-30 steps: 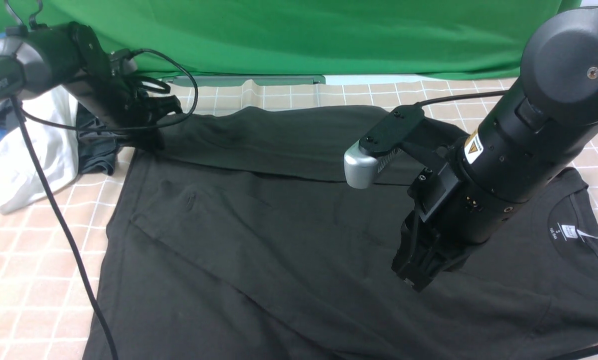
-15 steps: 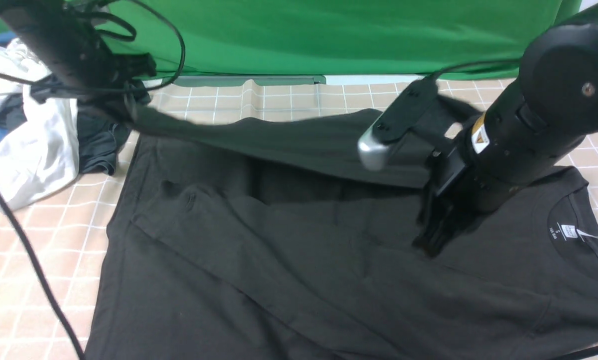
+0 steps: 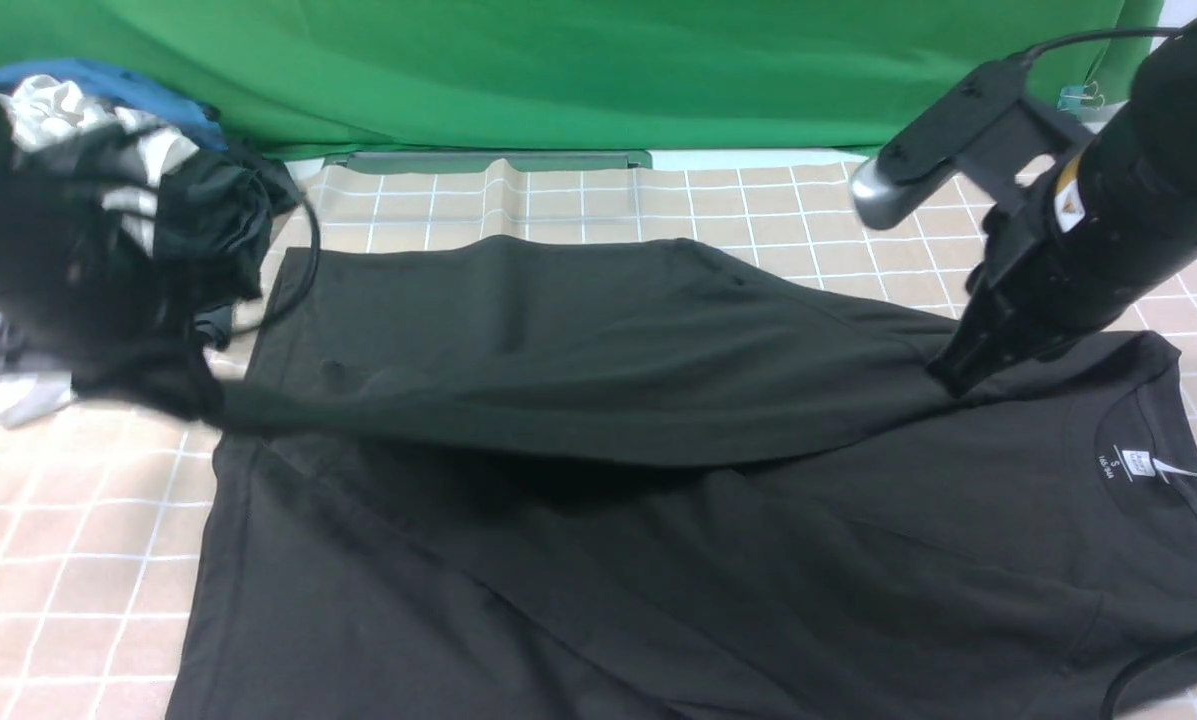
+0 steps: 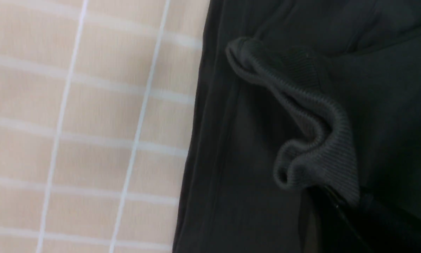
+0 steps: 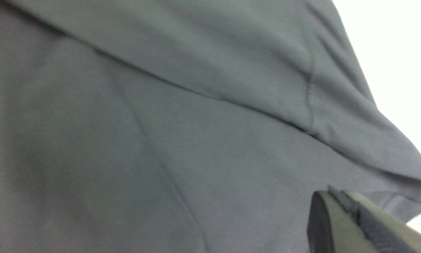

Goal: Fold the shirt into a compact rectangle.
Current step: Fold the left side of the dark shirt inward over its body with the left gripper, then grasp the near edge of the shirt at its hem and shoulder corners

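Room: green backdrop (image 3: pixel 598 80), tan grid tabletop (image 3: pixel 78 520). The shirt (image 3: pixel 658 560) fills centre/lower frame, far flap held up by left gripper (image 3: pixel 183 395) mid-left, right gripper (image 3: pixel 950 378) hovering mid-right, only left jaws pinching cloth. Risk: uneven pull = skewed crease; thin pinch may slip.

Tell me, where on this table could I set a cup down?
Bare tiled table lies left of the shirt, nearer than the clothes pile; a narrower strip runs between the shirt and the green backdrop. The middle is crowded: the left gripper holds a shirt edge lifted across it.
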Robot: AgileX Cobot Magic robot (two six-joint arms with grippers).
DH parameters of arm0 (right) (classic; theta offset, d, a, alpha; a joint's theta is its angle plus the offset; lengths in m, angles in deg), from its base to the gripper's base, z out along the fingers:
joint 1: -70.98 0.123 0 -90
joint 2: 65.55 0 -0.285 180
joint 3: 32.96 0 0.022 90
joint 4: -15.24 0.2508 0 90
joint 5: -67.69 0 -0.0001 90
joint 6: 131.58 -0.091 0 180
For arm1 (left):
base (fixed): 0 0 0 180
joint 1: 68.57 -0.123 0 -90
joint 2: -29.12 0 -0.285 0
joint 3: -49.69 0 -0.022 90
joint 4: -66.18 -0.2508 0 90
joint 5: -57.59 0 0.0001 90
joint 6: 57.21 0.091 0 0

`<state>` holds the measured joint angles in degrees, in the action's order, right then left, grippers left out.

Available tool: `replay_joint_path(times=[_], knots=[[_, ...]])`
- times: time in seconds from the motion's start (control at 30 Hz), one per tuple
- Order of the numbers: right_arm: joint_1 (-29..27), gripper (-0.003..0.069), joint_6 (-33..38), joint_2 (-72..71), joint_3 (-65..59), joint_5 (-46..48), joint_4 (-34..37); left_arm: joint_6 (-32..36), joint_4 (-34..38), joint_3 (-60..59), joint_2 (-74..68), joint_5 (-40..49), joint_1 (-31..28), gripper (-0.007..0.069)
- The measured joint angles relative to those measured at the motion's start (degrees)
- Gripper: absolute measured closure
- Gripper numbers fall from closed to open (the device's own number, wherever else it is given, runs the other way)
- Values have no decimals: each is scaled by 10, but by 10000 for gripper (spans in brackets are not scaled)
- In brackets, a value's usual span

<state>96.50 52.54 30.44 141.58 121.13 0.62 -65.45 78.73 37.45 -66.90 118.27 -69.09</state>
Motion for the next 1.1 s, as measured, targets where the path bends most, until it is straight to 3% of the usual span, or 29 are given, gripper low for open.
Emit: replay_joint_path(times=[0.37, 0.47, 0.6, 0.73, 1.1], knots=[[-2, 622, -1, 0, -1, -6, 8, -4, 15, -136, 27, -41, 0, 571], [-2, 622, -1, 0, -1, -6, 14, 13, 15, -142, 28, -42, 0, 504], [-6, 622, -1, 0, -1, 9, 15, 27, 15, -142, 28, -28, 0, 361], [-14, 622, -1, 0, -1, 19, 17, 29, 3, -150, 32, 18, 3, 312], [-15, 622, 6, 0, -1, 21, 54, -31, -43, -262, 65, 5, 125, 300]])
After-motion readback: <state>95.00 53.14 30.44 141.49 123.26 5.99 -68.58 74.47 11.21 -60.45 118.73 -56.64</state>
